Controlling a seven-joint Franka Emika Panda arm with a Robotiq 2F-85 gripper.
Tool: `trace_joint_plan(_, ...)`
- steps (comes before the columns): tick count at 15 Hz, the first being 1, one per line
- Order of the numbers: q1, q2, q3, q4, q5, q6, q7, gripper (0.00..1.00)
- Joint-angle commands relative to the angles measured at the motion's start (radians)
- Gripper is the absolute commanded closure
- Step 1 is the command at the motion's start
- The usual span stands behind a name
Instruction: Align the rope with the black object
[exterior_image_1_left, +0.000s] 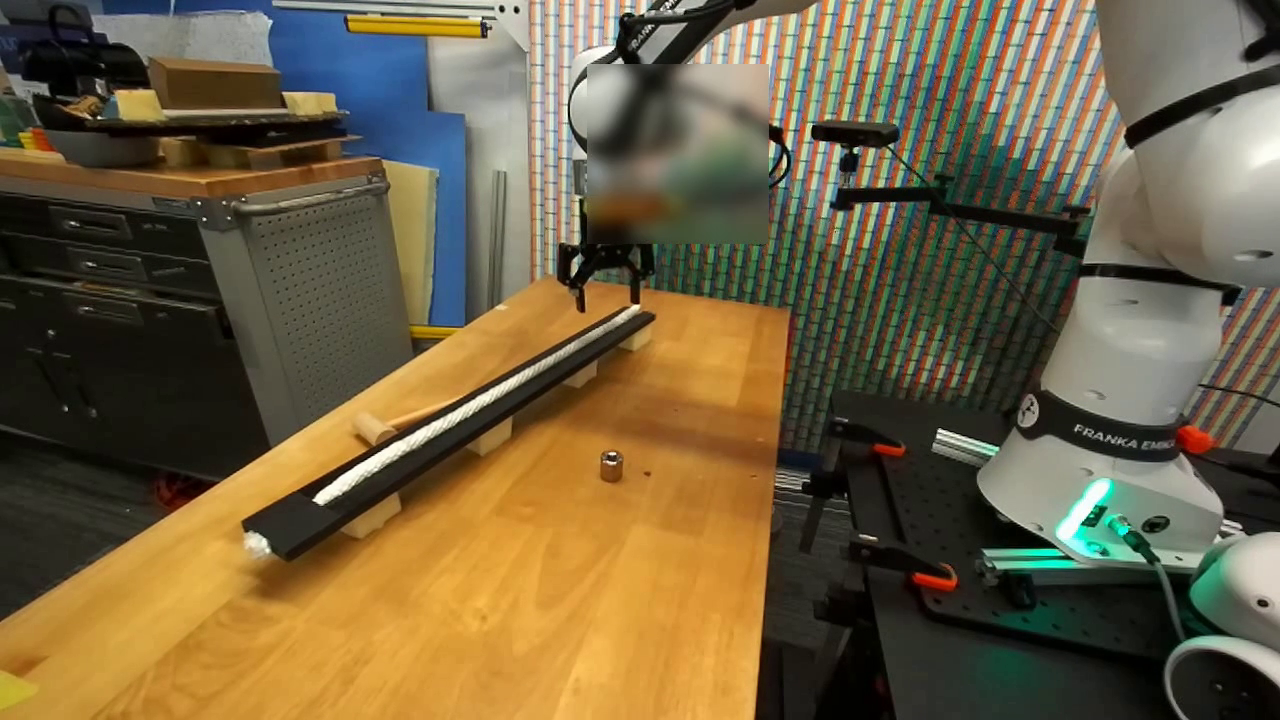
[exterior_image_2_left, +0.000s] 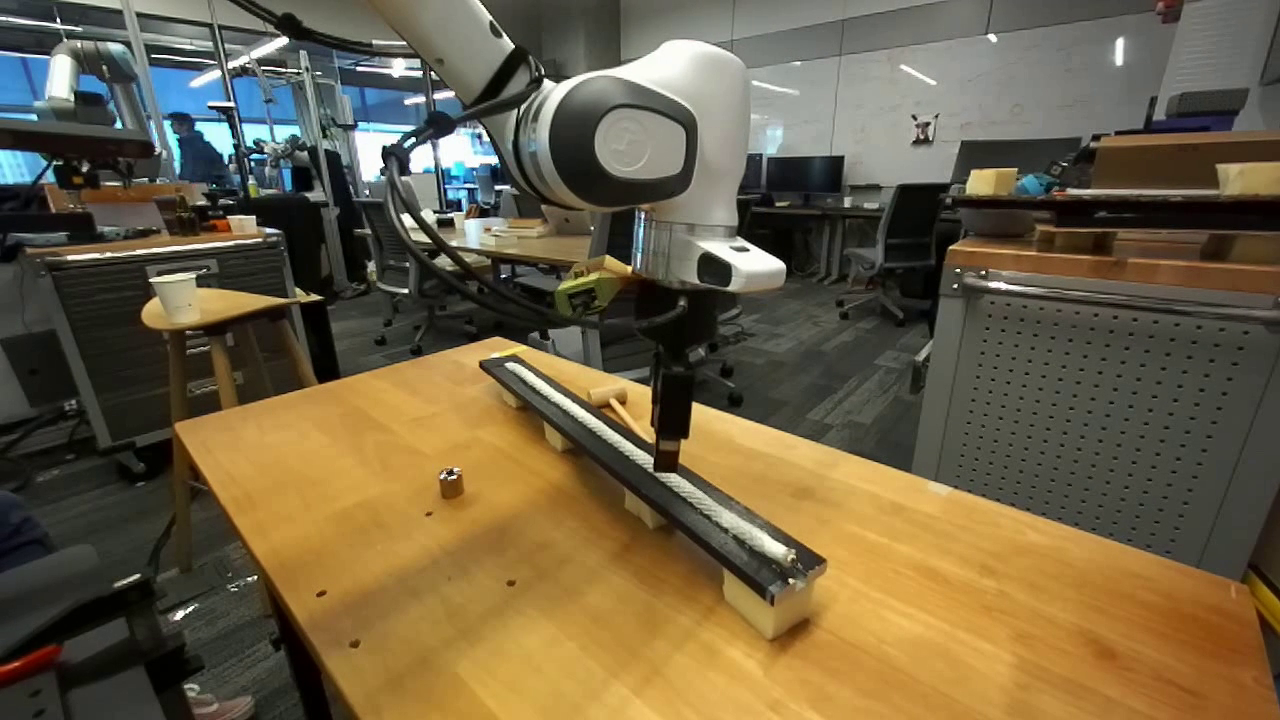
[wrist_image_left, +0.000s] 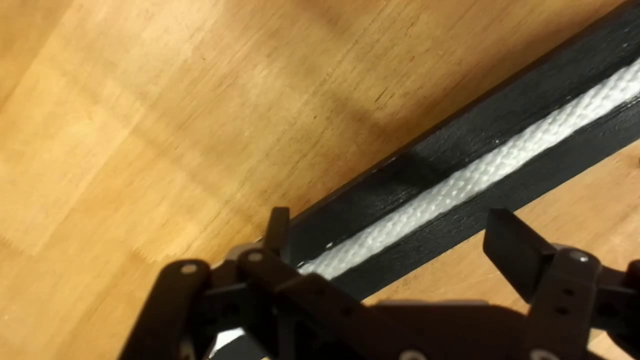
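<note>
The white rope (exterior_image_1_left: 480, 403) lies lengthwise along the black bar (exterior_image_1_left: 290, 530), within its width, in both exterior views (exterior_image_2_left: 590, 420) (exterior_image_2_left: 690, 525). At one end the rope passes out of sight at a flat black end part, and a frayed white tuft (exterior_image_1_left: 257, 544) sticks out beyond it. My gripper (exterior_image_1_left: 608, 298) is open and empty, fingers pointing down over the bar; it also shows in an exterior view (exterior_image_2_left: 667, 458). In the wrist view, the rope (wrist_image_left: 450, 192) and bar (wrist_image_left: 525, 90) run diagonally between and below the spread fingers (wrist_image_left: 389, 220).
Several pale blocks (exterior_image_1_left: 490, 438) hold the bar above the wooden table (exterior_image_1_left: 640, 600). A wooden mallet (exterior_image_2_left: 607, 397) lies close beside the bar. A small metal cylinder (exterior_image_1_left: 611, 465) stands on the table. A grey cabinet (exterior_image_2_left: 1100, 400) stands beyond the table edge.
</note>
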Motion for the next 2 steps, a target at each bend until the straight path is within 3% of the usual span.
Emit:
trace_joint_plan(1,0.003,0.001,-0.004,0.002,0.002,-0.002,-0.002,0.00)
trace_joint_plan(2,0.003,0.001,-0.004,0.002,0.002,-0.002,-0.002,0.00)
